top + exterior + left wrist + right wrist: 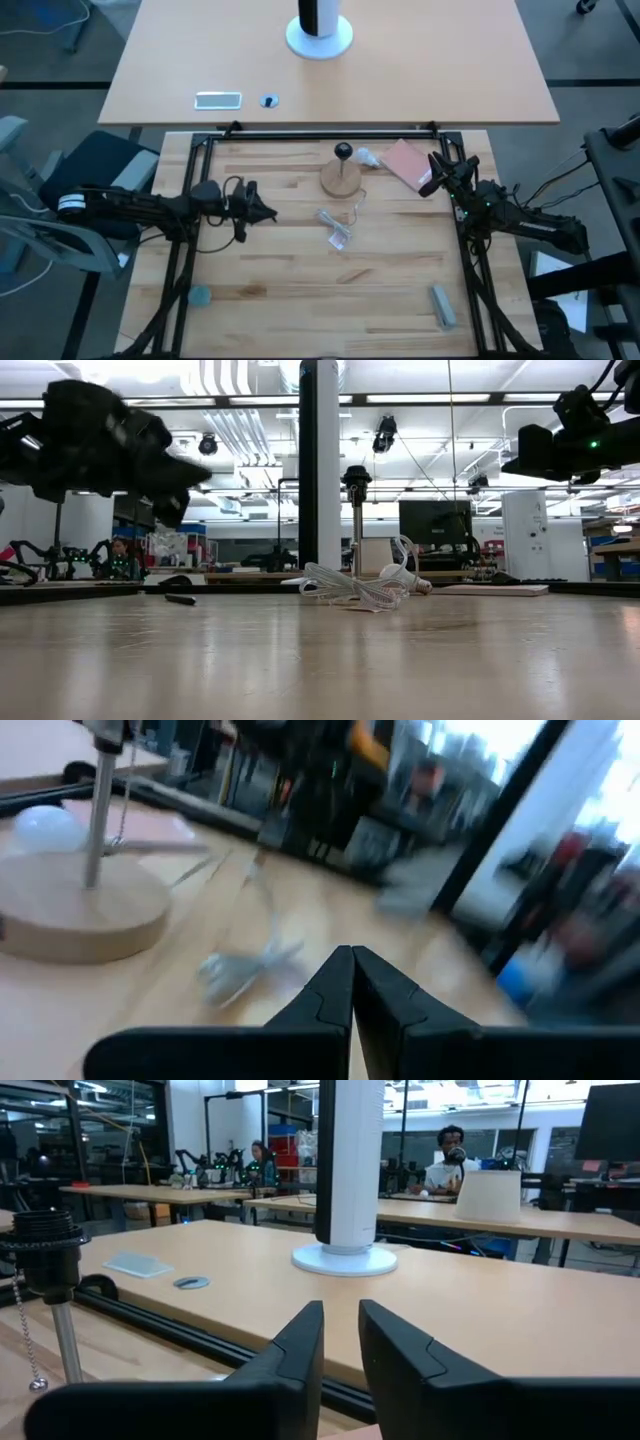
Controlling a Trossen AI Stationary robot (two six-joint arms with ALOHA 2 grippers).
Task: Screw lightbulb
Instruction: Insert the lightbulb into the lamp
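The white lightbulb (pixel 367 157) lies on the table just right of the socket stand's round wooden base (pixel 340 180); it also shows in the low view (pixel 393 573) and the left wrist view (pixel 45 828). The black socket (pixel 343 152) sits on top of a thin rod (pixel 100 810) and shows in the right wrist view (pixel 40 1250). My left gripper (pixel 268 212) is shut and empty, left of the base, above the table. My right gripper (pixel 432 168) hovers right of the bulb, its fingers (pixel 341 1330) a narrow gap apart, empty.
A coiled white cord with a clear packet (pixel 335 228) lies in front of the base. A pink pad (pixel 405 163) lies under my right gripper. A grey block (pixel 443 305) and a blue-green piece (pixel 200 296) lie near the front edge. Black frame rails (pixel 320 131) border the table.
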